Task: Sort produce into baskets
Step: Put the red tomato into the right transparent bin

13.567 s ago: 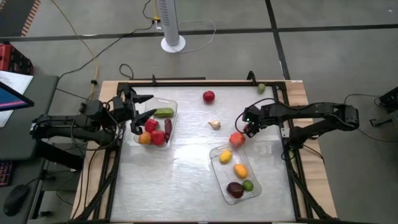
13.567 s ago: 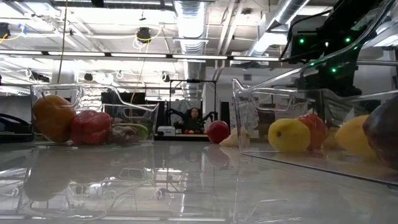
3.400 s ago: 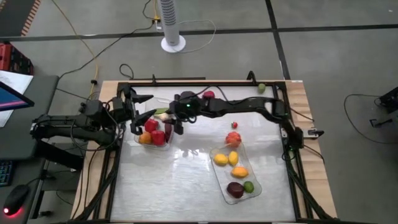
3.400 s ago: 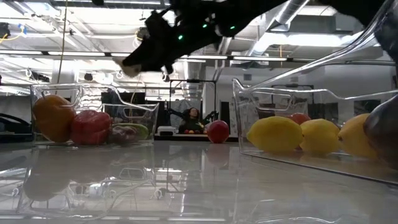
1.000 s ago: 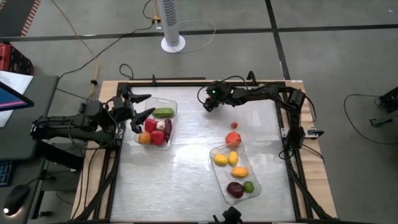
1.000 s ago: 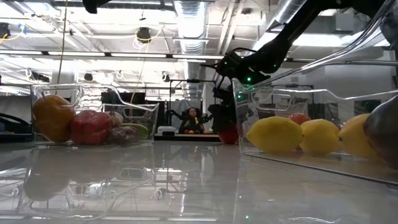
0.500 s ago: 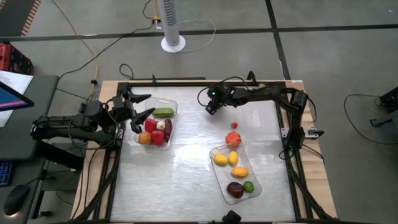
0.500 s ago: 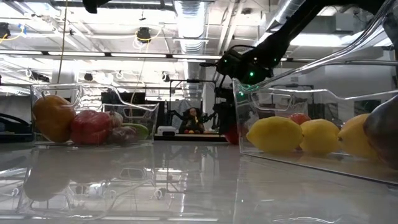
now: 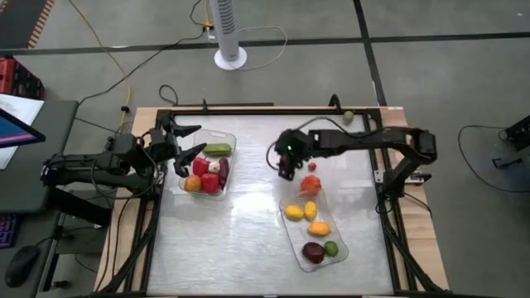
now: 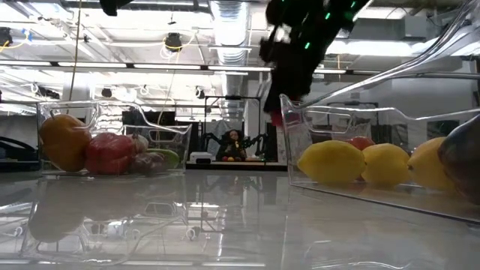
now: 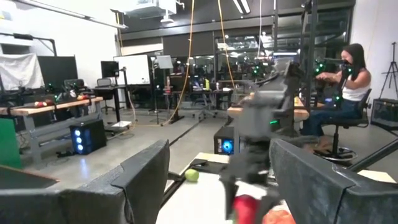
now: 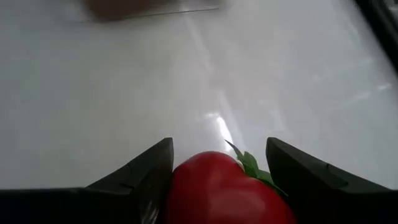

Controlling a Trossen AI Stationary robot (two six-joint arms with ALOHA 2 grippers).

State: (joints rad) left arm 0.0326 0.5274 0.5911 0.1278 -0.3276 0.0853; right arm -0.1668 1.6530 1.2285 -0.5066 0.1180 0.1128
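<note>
Glossy round red fruit (image 12: 221,186), now airborne, mid-table.

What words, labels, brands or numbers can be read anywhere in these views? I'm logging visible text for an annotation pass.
None can be read.
Produce and the clear baskets: no label or print visible.
Whiteboard and monitors in the room behind: any marks are too blurred to read.
Screen at the edge of the high view: too small to read.
Right gripper and the red fruit in its jaws: no lettering visible.
</note>
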